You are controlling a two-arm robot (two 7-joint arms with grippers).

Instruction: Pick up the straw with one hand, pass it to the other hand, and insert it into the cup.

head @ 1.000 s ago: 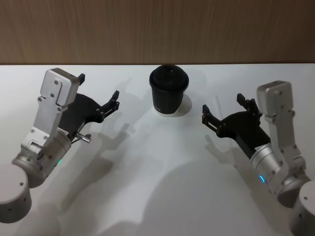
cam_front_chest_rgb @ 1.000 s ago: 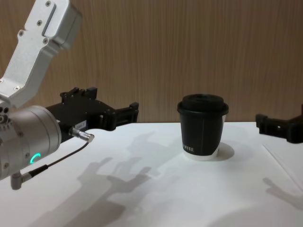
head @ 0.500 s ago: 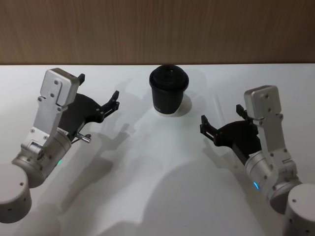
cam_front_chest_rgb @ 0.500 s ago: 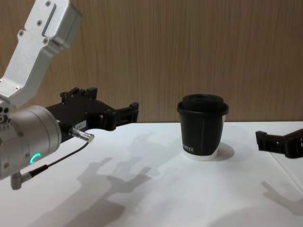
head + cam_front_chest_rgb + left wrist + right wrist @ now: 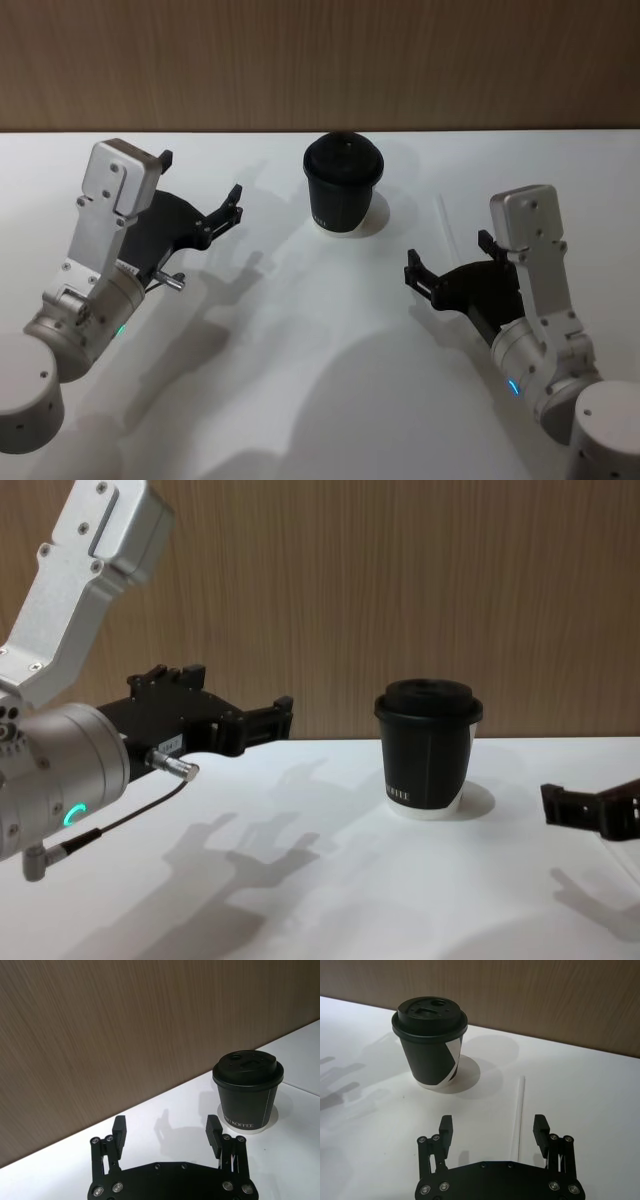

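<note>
Right gripper (image 5: 447, 258) low over the white table (image 5: 300, 380), right of the cup (image 5: 342, 185) and nearer the robot: fingers spread wide, nothing held. In the right wrist view, straw (image 5: 519, 1115) flat on the table within the span of the open fingers, closer to one finger than the other, near end hidden beneath the gripper body. No contact between fingers and straw discernible. Straw pointing roughly away from the robot, just beside the cup on its right but apart from it, far end about level with the cup's base. Cup upright toward the back of the table, domed lid on, white base rim visible, close before the wood-panelled wall (image 5: 320, 60). Left gripper (image 5: 200, 175) raised above the table at the left, well apart from the cup and aimed toward it, fingers likewise wide open and empty; thin cable (image 5: 120, 815) with metal plug at its wrist.
</note>
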